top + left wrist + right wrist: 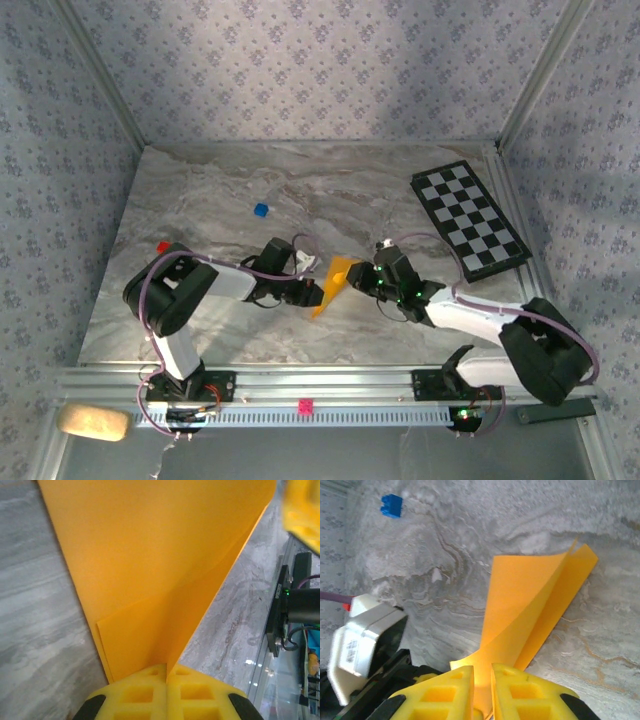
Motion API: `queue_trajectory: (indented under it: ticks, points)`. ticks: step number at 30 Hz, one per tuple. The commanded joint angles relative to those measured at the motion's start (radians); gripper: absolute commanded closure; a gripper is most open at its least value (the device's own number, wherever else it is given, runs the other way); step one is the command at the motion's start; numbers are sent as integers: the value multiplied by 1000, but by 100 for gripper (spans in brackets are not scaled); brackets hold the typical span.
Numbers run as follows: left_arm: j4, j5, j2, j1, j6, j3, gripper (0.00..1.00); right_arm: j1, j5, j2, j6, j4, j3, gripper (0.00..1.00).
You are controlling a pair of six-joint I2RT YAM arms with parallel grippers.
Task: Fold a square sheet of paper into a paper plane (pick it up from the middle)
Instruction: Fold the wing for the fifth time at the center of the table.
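**Left jaws:** the left gripper (166, 672) has its yellow fingers (135, 695) pressed together, clamped on the paper (150, 555). The sheet comes up out of the seam between them, and a crease runs from that seam toward its far edge.

**Right jaws:** the right gripper (482, 672) has its fingers (525, 690) a narrow gap apart. A near corner of the paper (530, 595) sits in that gap. It cannot be told whether the pads press on it.

**Paper:** orange-yellow and folded. In the right wrist view, two long panels spread away from the fingers in a shallow V and meet along one crease. The far corners are close together over the table (470, 555).

**From above:** the paper (335, 280) is a narrow angular shape between the left gripper (312, 290) and the right gripper (362, 278), near the middle of the marble table (200, 200). The two arms reach inward from opposite sides.

**Surroundings:** a small blue cube (261, 210) lies well beyond the paper, toward the far left. It also shows at the upper left of the right wrist view (391, 506). A checkered board (470, 220) lies at the far right, well apart from the paper.
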Motion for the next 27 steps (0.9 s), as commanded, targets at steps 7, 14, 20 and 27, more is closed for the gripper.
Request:
queue_trajectory:
  ticks: [7,14,20,27]
  points:
    - [31,-16,33,13,-17,-22,100,-7,-130,11,-81,35,-3,82]
    - [112,53,76,77,-86,-56,100,-3,-194,106,-94,57,48,82]
    - [135,77,91,111,-117,-73,100,-1,-268,213,-97,108,107,83]
    - [110,86,105,123,-122,-64,100,-14,-327,318,-91,163,158,83]
